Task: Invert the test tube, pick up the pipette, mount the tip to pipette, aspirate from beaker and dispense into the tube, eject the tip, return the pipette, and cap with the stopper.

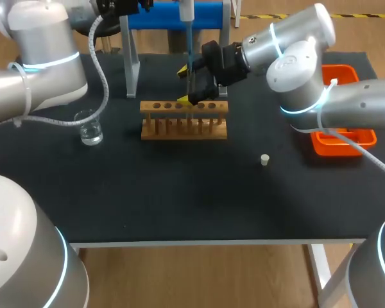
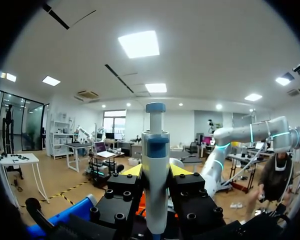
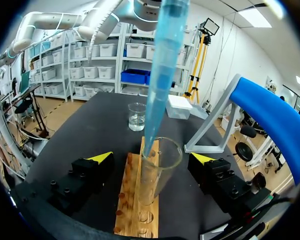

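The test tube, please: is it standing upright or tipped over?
Upright: the test tube stands mouth-up in the wooden rack, with the pipette tip at its mouth.

Our left arm (image 1: 42, 61) and right arm (image 1: 305, 74) are rounded silver-grey, with glowing cyan rings at the joints. A ribbed grey hose (image 1: 97, 63) trails the left arm. Left gripper (image 2: 156, 170) and right gripper (image 3: 151, 157): black blocks (socket screws all over), yellow wedge tips.

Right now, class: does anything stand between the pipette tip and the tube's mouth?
Nothing visible does. The tip hangs at the open mouth of the tube, its end at the rim. The right hand is open, one finger on each side of the tube, clear of the mouth. The stopper lies elsewhere.
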Motion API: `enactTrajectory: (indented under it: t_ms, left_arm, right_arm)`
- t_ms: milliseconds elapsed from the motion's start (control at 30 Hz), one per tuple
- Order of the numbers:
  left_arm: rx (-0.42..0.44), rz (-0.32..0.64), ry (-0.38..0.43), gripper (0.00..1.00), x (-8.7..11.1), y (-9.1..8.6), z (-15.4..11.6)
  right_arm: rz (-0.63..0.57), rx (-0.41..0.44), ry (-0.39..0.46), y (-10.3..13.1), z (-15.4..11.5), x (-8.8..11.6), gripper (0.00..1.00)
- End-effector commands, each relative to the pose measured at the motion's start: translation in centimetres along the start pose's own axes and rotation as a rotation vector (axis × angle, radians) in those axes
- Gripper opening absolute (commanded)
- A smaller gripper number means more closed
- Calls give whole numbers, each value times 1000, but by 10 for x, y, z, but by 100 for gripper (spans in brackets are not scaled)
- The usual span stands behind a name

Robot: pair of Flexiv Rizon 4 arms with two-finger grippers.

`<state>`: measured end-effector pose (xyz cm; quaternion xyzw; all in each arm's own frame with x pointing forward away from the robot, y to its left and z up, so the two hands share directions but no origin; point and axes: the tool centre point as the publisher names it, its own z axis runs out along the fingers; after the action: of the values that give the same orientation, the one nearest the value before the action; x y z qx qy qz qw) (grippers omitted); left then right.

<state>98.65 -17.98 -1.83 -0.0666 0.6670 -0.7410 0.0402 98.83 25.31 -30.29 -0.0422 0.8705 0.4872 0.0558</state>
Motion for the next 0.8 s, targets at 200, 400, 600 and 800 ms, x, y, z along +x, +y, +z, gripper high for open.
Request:
enactTrajectory:
  t_ms: [200,400,600,800]
  left_arm:
    - [-25,4,1,0,-2,2,1]
    - [-25,36,10,0,-3,1,4]
    - [8,42,34,0,-5,2,7]
    - [10,34,49,0,-5,3,10]
  right_arm:
    - [0,1,1,0,-1,0,100]
    - [0,1,1,0,-1,0,100]
    - [0,1,1,0,-1,0,100]
    - [0,1,1,0,-1,0,100]
